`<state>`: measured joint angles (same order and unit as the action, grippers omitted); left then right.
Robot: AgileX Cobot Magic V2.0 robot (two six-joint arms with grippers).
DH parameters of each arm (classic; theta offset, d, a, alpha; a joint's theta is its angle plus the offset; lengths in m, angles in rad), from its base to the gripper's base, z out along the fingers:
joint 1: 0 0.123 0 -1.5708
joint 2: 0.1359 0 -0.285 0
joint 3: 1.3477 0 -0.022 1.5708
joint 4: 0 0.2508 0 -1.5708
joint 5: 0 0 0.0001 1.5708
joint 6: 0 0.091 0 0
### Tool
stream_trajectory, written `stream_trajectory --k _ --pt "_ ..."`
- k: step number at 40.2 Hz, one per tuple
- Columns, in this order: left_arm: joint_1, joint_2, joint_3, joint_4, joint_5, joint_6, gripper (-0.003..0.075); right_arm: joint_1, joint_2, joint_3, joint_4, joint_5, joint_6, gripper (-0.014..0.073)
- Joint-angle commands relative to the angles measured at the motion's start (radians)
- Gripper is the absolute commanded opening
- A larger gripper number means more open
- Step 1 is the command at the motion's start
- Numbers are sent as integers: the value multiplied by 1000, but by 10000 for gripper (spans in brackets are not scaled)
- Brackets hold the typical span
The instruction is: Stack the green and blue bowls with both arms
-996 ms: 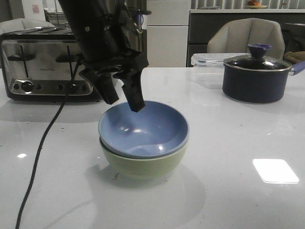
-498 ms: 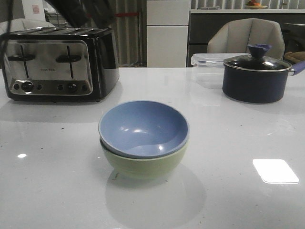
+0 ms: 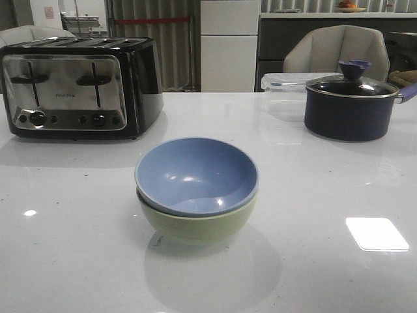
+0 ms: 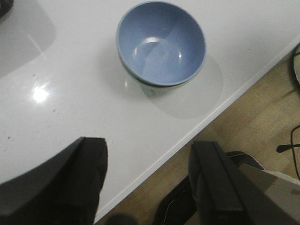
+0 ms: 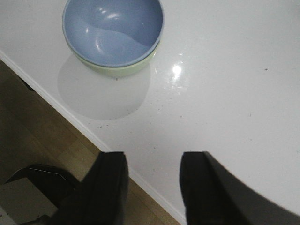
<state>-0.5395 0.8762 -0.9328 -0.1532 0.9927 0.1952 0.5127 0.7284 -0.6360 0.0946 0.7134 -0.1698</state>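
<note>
The blue bowl (image 3: 195,175) sits nested inside the green bowl (image 3: 195,225), a little tilted so its rim stands higher on one side; the pair rests near the middle of the white table (image 3: 326,274), close to its near edge; by the look of it the stack is made and the task is as good as done.

Neither arm shows in the front view; both are drawn back and up over the table's near edge. The left pincer (image 4: 147,180) hangs well clear of the blue bowl (image 4: 161,43), its fingers wide apart and holding nothing; the right pincer (image 5: 154,187) is likewise apart and empty, with the blue bowl (image 5: 113,30) and the green bowl (image 5: 124,69) beneath it lying ahead of it, beyond the fingertips. Both pincers are well apart from the stack; I cannot tell which is nearer.

The bowls are round, so no long axis governs any approach; if the tilt wanted settling, either arm would have to reach forward and down to the rim.

A toaster (image 3: 78,88) stands behind on the left, a dark pot (image 3: 352,107) behind on the right; both well apart from the stack.
</note>
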Motion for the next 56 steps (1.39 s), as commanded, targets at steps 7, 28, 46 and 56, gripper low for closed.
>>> stream_trajectory --k 7,28,46,56 --pt "-7 -210 140 127 -120 -208 438 0 -6 -25 -4 -66 -12 390" --pt "-7 -234 195 123 -242 -208 356 0 -5 -25 42 -66 -9 318" --pt "-7 -234 195 122 -273 -208 98 0 -5 -25 62 -66 -9 36" --pt "-7 -234 195 120 -273 -211 98 0 -5 -25 62 -65 -9 36"
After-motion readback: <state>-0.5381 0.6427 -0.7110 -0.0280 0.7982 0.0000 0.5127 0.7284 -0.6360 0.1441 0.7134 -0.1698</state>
